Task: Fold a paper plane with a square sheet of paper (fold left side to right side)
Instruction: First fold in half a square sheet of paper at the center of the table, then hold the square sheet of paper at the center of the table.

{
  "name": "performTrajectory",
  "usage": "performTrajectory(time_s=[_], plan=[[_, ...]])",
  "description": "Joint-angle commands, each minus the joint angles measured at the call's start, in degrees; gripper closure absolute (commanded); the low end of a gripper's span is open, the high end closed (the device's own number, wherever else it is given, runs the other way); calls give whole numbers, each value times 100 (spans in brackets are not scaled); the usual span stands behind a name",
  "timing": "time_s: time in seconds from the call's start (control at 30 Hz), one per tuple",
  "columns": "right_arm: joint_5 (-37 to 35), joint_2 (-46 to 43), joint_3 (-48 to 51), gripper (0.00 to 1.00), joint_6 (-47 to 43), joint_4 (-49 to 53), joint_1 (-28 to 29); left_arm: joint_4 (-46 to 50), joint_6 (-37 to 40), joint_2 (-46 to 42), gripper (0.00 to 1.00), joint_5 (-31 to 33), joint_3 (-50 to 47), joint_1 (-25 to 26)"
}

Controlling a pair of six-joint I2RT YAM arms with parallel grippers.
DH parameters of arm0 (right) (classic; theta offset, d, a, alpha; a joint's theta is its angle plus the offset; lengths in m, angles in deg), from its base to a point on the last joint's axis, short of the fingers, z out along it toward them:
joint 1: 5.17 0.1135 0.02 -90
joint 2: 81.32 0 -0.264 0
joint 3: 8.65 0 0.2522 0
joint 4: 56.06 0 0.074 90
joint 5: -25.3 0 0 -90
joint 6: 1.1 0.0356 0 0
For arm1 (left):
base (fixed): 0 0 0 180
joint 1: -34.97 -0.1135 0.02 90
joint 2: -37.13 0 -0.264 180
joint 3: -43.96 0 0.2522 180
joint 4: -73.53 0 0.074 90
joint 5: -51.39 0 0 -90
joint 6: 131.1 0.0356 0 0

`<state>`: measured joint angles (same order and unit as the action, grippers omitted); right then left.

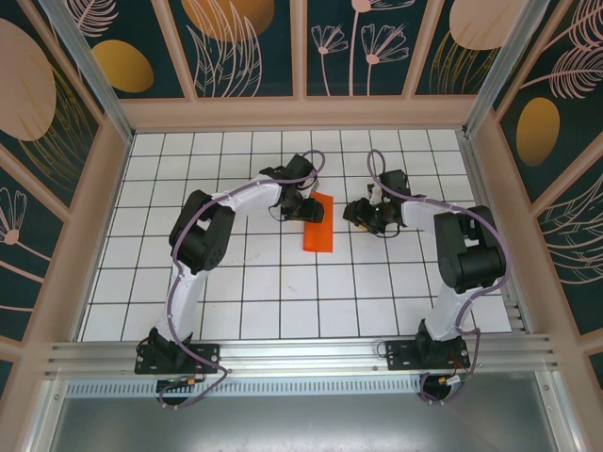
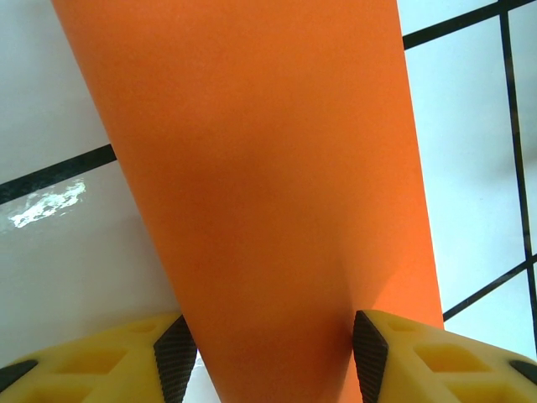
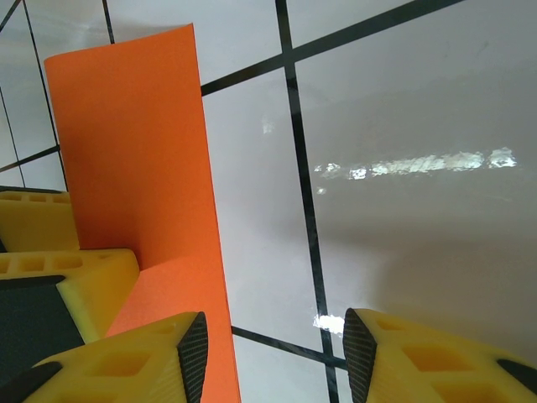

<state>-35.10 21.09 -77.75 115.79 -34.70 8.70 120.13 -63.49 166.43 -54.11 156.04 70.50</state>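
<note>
The orange paper (image 1: 318, 224) lies as a narrow folded strip on the tabletop (image 1: 236, 282). The left tool (image 2: 273, 344) is partly open, with the paper running between its pads. The right tool (image 3: 275, 344), open and empty, sits just right of the paper.

Square sheet of paper (image 1: 319, 226) lies on table (image 1: 236, 282). Left gripper (image 1: 302, 208) over its left edge; right gripper (image 1: 362, 214) just beside its right edge.
</note>
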Motion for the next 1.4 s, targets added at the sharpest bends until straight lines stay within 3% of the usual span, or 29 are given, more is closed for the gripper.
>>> performTrajectory(time_s=[0.0, 0.57, 0.63, 0.8, 0.87, 1.37], plan=[[46, -156, -72, 51, -35, 118, 50, -326, -54, 535, 44, 37, -15, 71], [427, -185, -84, 53, 209, -217, 110, -331, -46, 544, 44, 23, -76, 70], [564, -137, -110, 56, 302, -377, 174, -331, -48, 544, 44, 30, -76, 73], [779, 199, -336, 79, 484, -593, 411, -331, -46, 542, 44, 22, -76, 75], [752, 349, -444, 83, 500, -572, 496, -335, -46, 544, 44, 25, -76, 74], [448, 878, -724, 88, 416, -260, 690, -341, -46, 553, 44, 13, -77, 70]])
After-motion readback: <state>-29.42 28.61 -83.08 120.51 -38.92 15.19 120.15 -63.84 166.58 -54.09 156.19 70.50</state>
